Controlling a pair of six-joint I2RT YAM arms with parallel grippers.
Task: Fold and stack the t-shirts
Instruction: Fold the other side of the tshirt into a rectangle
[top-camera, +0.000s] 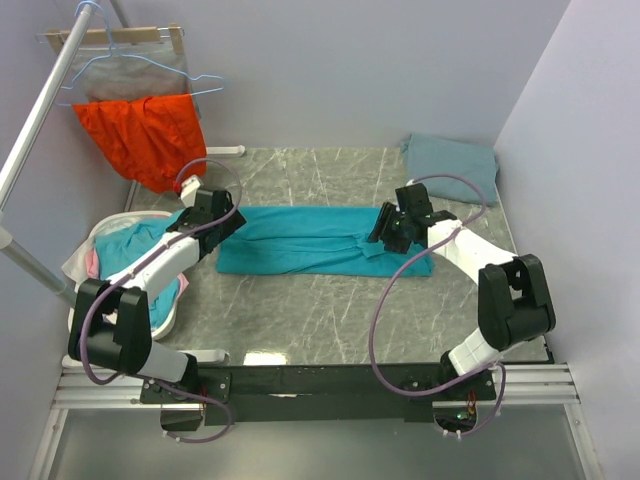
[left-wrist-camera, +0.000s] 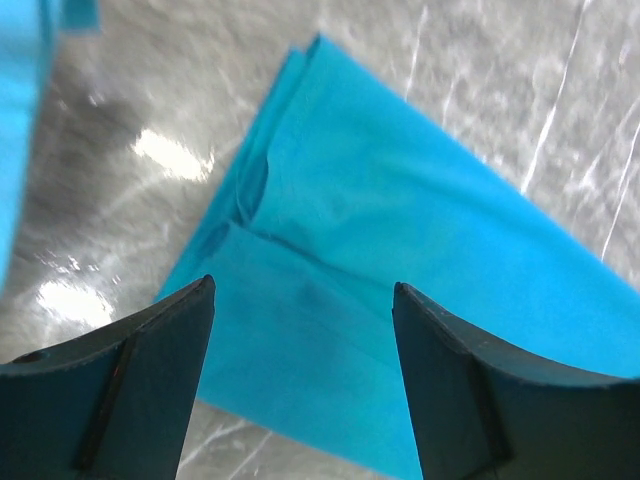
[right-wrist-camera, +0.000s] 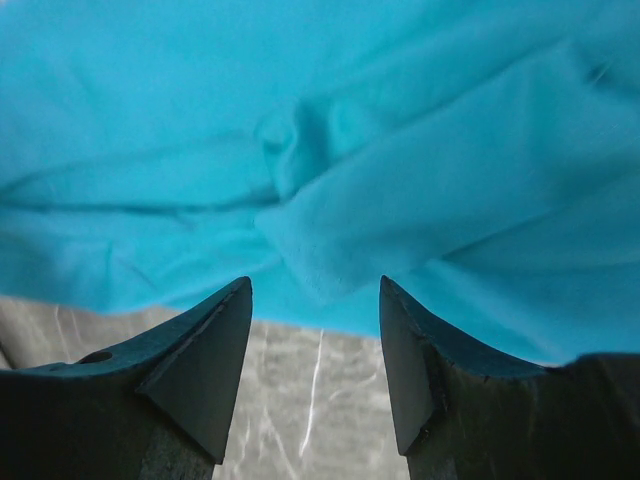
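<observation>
The bright teal t-shirt (top-camera: 310, 240) lies folded into a long strip across the middle of the marble table. The slate grey-blue t-shirt (top-camera: 450, 157) lies folded at the back right corner. My left gripper (top-camera: 232, 222) hangs open above the strip's left end; the left wrist view shows teal cloth (left-wrist-camera: 400, 220) under its open gripper (left-wrist-camera: 303, 290). My right gripper (top-camera: 378, 238) is open over the strip's right end; the right wrist view shows a teal fold (right-wrist-camera: 400, 200) just beyond the gripper (right-wrist-camera: 315, 285), nothing held.
A white basket (top-camera: 168, 318) with more clothes, including teal cloth, stands at the left edge under my left arm. An orange-red garment (top-camera: 145, 135) hangs on a rack at the back left. Walls close off the back and right.
</observation>
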